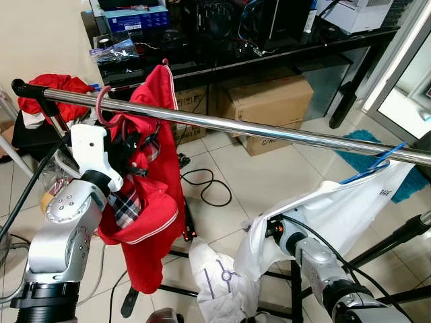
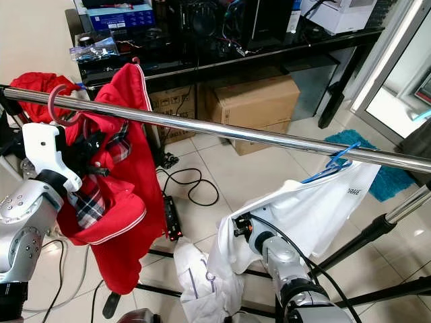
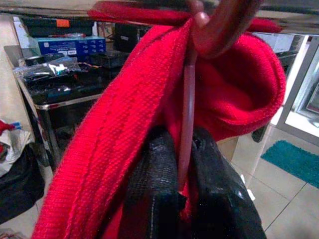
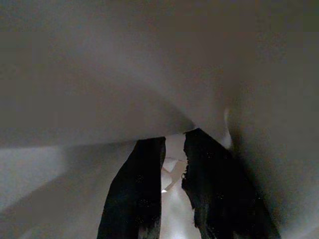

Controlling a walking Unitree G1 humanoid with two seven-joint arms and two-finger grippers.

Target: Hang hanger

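Observation:
A chrome rail (image 1: 269,129) runs across in front of me. The pink-red hanger's hook (image 1: 101,108) curls over the rail near its left end, and a red garment (image 1: 158,195) with a plaid lining hangs from it. My left gripper (image 1: 133,145) is just under the rail, shut on the hanger's thin stem (image 3: 185,124), with red cloth bunched around its fingers (image 3: 152,194). Further right a white shirt (image 1: 337,202) droops from a blue hanger (image 1: 377,165) on the same rail. My right gripper (image 4: 172,149) sits low beneath that shirt, its tips close together and cloth all around.
Behind the rail stand cardboard boxes (image 1: 269,108) under a cluttered black table (image 1: 269,47). Black cables (image 1: 202,185) lie on the tiled floor, with a teal mat (image 1: 360,145) at the right. The rack's black legs (image 1: 397,235) cross low right. More red clothes (image 1: 54,91) are piled at the left.

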